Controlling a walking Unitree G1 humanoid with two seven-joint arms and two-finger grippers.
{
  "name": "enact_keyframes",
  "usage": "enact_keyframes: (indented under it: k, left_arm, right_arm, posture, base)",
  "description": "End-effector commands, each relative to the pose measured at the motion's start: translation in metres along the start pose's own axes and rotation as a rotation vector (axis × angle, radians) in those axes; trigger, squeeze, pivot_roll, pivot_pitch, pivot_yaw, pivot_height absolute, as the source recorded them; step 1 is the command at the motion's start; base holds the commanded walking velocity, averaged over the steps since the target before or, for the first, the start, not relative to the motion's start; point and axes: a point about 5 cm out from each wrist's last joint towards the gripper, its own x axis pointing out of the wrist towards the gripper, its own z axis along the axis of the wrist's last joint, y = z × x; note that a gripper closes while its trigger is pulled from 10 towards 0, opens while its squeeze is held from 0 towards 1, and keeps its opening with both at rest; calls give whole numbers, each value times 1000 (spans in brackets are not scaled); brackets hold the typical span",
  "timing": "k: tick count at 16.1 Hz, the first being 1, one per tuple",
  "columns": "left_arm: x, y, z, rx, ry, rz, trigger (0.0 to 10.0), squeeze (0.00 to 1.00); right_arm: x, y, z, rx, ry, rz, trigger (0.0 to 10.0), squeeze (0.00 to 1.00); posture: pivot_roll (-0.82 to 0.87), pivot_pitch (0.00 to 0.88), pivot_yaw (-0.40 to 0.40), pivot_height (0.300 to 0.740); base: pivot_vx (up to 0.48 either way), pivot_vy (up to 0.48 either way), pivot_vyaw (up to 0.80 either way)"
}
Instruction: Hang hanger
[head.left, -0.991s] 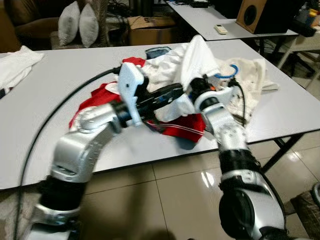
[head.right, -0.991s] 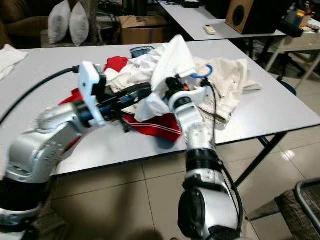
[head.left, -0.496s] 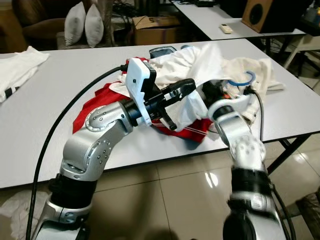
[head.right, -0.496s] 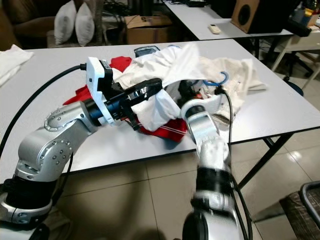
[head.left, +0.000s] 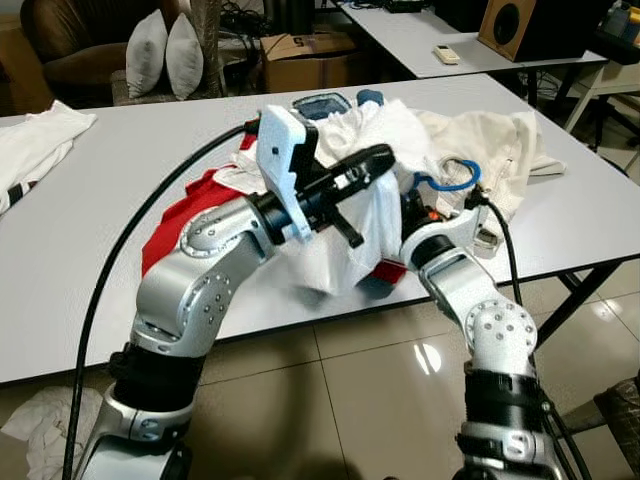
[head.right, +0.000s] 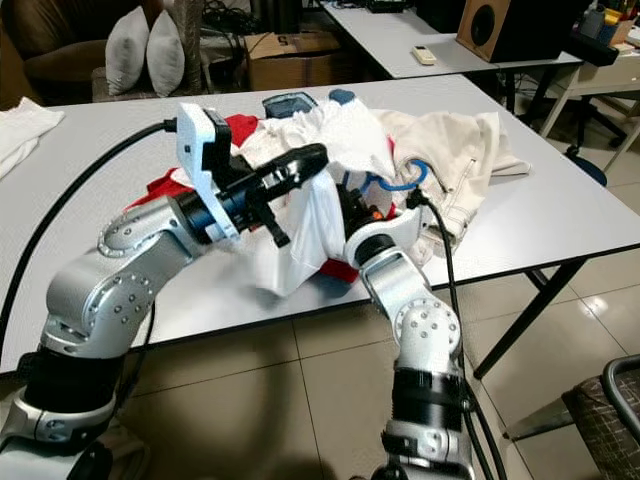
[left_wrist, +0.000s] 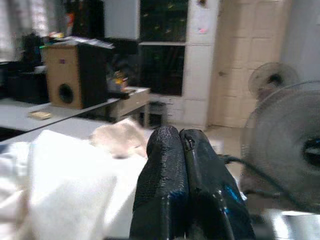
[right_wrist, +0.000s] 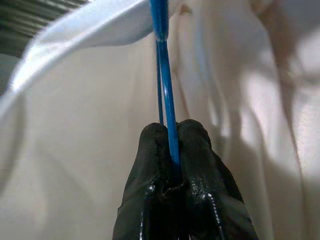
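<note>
The blue hanger is held up over a heap of clothes on the grey table, its hook curling up at about 1 o'clock from the right gripper. In the right wrist view that gripper's two black fingers are pinched together on the hanger's thin blue wire, which runs straight away from the fingertips into the folds of a white garment. The wire's long axis lines up with the fingers, so the hanger continues forward from the grip, buried in the cloth.

The left gripper sits at roughly 10 o'clock from the hanger hook, raised above the pile. Its fingers are pressed together, and white cloth hangs down beneath them; they are closed on each other, with none of it between them.

The right arm is nearer the hanger and already has it. The coming move probably has the left arm moving away empty while the right works the hanger along its wire axis inside the garment.
</note>
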Motion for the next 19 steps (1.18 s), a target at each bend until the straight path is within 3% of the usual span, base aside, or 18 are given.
enact_keyframes:
  k: [1,2,3,4,7,8,12,15,17,19]
  left_arm:
    - [-6,9,-7,52,71,77,10000,0]
    - [-12,12,-10,70,101,88,10000,0]
    - [-18,14,-8,39,95,97,10000,784]
    - [-23,15,-10,52,123,85,10000,1000]
    - [-37,23,-19,82,204,106,10000,1000]
    - [-48,30,-24,90,243,143,10000,1000]
    - [-76,43,-38,60,313,234,10000,1000]
    - [-104,59,-34,94,279,447,10000,1000]
    - [-116,57,-31,46,224,498,10000,1000]
    - [-125,53,-38,12,264,540,10000,1000]
  right_arm:
    - [-2,6,-21,158,37,20,10000,0]
    - [-4,4,-17,144,33,9,10000,0]
    - [-6,0,-16,111,39,0,10000,0]
    - [-8,-1,-15,102,40,-5,10000,0]
    - [-11,0,-10,68,22,-15,10000,0]
    - [-15,1,-8,47,34,-10,10000,0]
    - [-21,5,-5,13,42,27,10000,0]
    - [-33,34,2,-101,63,228,10000,0]
    - [-47,59,5,-234,99,424,10000,0]
    - [-58,75,11,-238,104,558,10000,0]
  posture:
    - [-5,0,4,740]
    - [-4,0,0,740]
    - [-1,0,-3,740]
    - [-5,0,-1,740]
    - [-11,0,5,740]
    - [-12,0,7,740]
    - [-8,0,16,740]
    - [-7,0,22,740]
    - [-7,0,20,740]
    - [-6,0,13,740]
  base:
    - [0,0,0]
    - [0,0,0]
    - [0,0,0]
    - [0,0,0]
    - [0,0,0]
    - [0,0,0]
    - [0,0,0]
    - [0,0,800]
    - [0,0,797]
    - [0,0,794]
